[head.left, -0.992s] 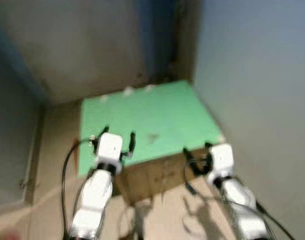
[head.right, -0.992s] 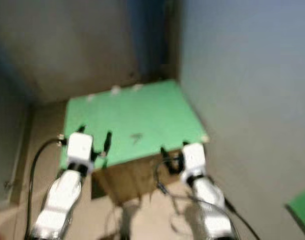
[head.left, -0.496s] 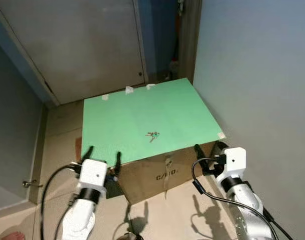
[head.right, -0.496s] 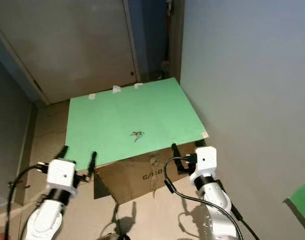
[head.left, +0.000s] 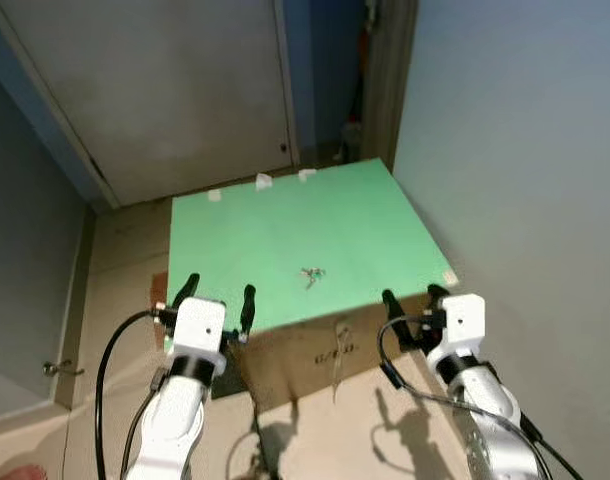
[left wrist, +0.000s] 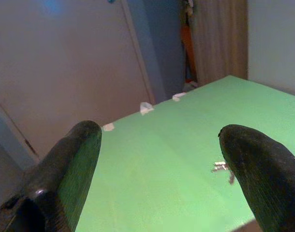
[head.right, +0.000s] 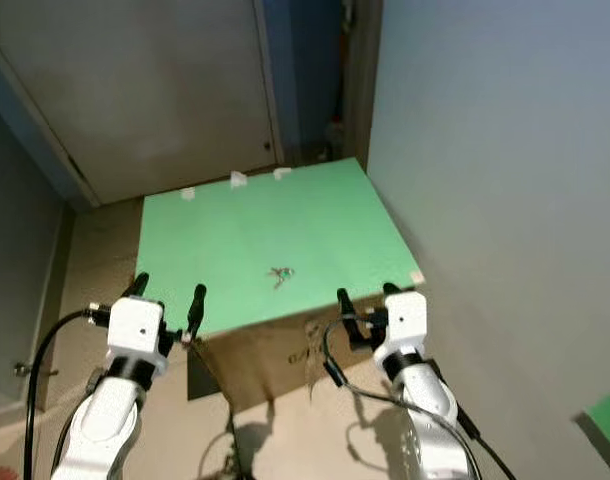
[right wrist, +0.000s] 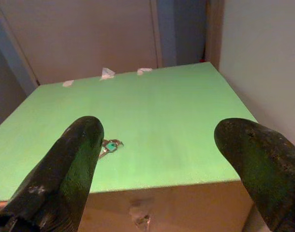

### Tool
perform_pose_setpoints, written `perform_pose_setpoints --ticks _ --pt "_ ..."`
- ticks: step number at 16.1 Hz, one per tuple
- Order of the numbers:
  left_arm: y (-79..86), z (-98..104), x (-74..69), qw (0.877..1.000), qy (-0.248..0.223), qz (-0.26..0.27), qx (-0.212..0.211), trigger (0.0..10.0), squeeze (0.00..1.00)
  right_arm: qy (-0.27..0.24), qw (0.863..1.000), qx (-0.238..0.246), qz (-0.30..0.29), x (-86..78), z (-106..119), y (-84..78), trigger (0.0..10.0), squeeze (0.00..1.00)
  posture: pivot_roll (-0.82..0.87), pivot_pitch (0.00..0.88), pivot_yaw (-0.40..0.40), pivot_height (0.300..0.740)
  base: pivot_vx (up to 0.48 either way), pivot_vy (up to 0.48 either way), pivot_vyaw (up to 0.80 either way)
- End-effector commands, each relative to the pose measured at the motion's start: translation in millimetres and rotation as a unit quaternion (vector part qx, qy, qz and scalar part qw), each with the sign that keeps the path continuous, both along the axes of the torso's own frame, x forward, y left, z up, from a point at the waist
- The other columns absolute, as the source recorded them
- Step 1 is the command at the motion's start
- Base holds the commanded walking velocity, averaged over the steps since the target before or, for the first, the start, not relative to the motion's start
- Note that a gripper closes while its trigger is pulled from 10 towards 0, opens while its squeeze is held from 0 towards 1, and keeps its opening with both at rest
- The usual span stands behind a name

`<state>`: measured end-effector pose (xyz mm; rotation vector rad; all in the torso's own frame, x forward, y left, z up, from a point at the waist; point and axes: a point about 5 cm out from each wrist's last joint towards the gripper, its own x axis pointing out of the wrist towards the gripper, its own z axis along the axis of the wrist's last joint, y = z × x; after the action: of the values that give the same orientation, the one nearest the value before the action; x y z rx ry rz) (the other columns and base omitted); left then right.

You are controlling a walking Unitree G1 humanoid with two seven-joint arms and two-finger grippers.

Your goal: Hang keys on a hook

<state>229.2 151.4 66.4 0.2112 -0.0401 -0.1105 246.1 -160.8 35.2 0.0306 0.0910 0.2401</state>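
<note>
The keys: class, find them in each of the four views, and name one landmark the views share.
Left eye view: keys mid green sheet.
Right eye view: keys mid sheet.
Left wrist view: by one finger.
Right wrist view: by one finger.
Shared landmark: white tape tabs on the sheet's far edge.

A cardboard box (head.left: pixel 315 350) stands on the tan floor (head.left: pixel 115 260). A green sheet (head.left: pixel 285 240) covers its top. Three white tape pieces (head.left: pixel 262 181) sit along the sheet's far edge. A closed grey door (head.left: pixel 165 90) stands behind the box. A pale wall (head.left: pixel 525 150) runs beside the box's right edge.
</note>
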Motion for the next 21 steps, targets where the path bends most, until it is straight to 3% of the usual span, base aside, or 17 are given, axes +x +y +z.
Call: perform_pose_setpoints --ticks 1,8,13,18,21 --pt "0.2 5.5 4.8 1.0 -0.004 0.002 0.001 10.0 0.0 -0.001 1.0 0.0 0.012 -0.5 0.0 5.3 10.0 0.0 -0.18 0.051 0.1 0.74 0.458 0.0 0.0" --pt "-5.6 9.9 19.1 1.0 -0.003 -0.018 0.013 10.0 0.0 0.004 1.0 -0.001 0.019 -1.2 -2.3 8.5 10.0 0.0 -0.18 0.037 0.108 0.74 0.478 0.0 0.0" --pt "-5.7 4.6 18.7 1.0 0.01 -0.011 0.016 10.0 0.0 0.009 1.0 -0.002 0.026 -0.9 -3.2 9.1 10.0 0.0 -0.18 0.032 0.106 0.74 0.409 0.0 0.0" --pt "-3.4 6.3 18.9 1.0 0.008 -0.005 0.013 10.0 0.0 0.035 0.998 -0.013 0.053 3.1 -6.8 15.2 10.0 0.0 -0.16 0.047 0.098 0.74 0.0 0.0 0.0" --pt "3.5 15.2 8.7 1.0 -0.001 0.0 0.012 10.0 0.0 0.08 0.996 -0.011 0.03 9.0 -21.2 15.5 10.0 0.0 -0.08 0.105 0.105 0.74 0.0 0.0 0.0"
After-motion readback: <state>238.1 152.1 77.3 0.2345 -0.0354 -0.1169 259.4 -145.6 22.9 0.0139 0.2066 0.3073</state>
